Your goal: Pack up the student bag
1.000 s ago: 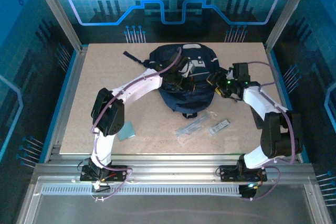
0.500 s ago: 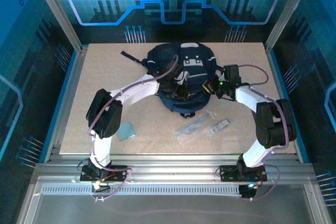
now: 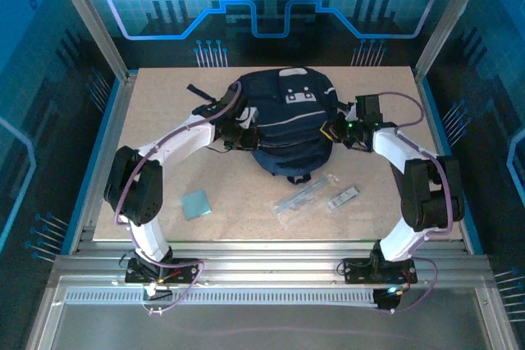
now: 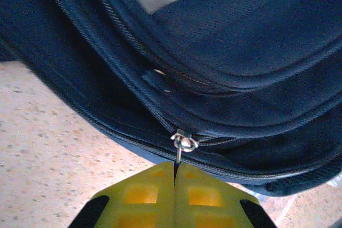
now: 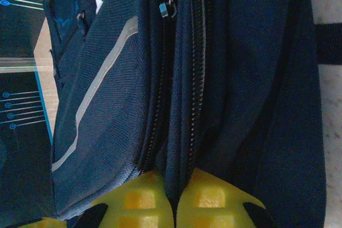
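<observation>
The student bag point(image 3: 289, 125) lay flat on the far middle of the table point(image 3: 164, 120), its white-grey patch toward the far edge and a black strap point(image 3: 201, 92) trailing off to its far left. The left arm rose from its base at the near edge, bent at an elbow out to the left, and swept its white forearm in an arc to the right and away; the left gripper point(image 3: 240, 135) met the bag's left side. From the left wrist camera the left gripper point(image 4: 175, 168) was closed, its yellow fingers point(image 4: 147, 190) pressed together on the metal zipper pull point(image 4: 183, 143) of the bag's point(image 4: 251, 36) lower zip. The right arm mirrored it: up from the near edge, elbow out to the right, forearm reaching left and away; the right gripper point(image 3: 333, 131) was against the bag's right side. In the right wrist view the right gripper point(image 5: 172, 179) was closed too, pinching a fold of navy fabric along a zip seam of the bag point(image 5: 256, 105). Near of the bag lay two clear packets point(image 3: 299, 199) and, further left, a small teal card point(image 3: 197, 203), all apart from both grippers.
</observation>
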Action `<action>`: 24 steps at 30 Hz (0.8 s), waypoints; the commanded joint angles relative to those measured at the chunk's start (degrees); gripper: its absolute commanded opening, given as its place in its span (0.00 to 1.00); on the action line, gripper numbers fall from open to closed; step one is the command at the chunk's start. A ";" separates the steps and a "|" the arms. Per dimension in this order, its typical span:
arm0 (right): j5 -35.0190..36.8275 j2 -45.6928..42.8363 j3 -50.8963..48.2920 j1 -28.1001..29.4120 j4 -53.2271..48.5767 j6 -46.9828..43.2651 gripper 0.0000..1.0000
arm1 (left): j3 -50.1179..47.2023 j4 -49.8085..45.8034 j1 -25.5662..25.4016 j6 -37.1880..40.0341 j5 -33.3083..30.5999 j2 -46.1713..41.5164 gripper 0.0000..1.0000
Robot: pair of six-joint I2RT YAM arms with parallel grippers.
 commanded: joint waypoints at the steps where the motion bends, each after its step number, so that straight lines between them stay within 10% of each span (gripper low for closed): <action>1: 4.90 3.32 7.02 -3.15 0.14 -4.28 0.00 | 0.46 -5.35 2.78 0.23 -3.32 -0.53 0.00; 3: 3.14 3.92 9.40 -2.92 -1.58 -4.23 0.02 | 1.86 -3.59 0.52 -1.35 -0.05 -0.15 0.00; 7: 2.72 0.06 9.55 -1.48 -5.90 -4.17 0.61 | 5.89 0.31 -5.47 -4.89 2.62 1.04 0.00; 12: 0.71 -8.21 3.45 0.19 -7.57 -1.60 0.83 | 12.81 7.51 -9.03 -10.41 7.32 5.37 0.00; 22: -0.24 -5.35 -1.97 6.68 5.27 10.23 0.81 | 16.86 8.92 -12.78 -10.82 8.30 7.19 0.00; 24: 0.47 -2.51 -0.75 8.29 7.32 11.27 0.63 | 14.48 9.65 -12.71 -11.13 8.21 6.35 0.00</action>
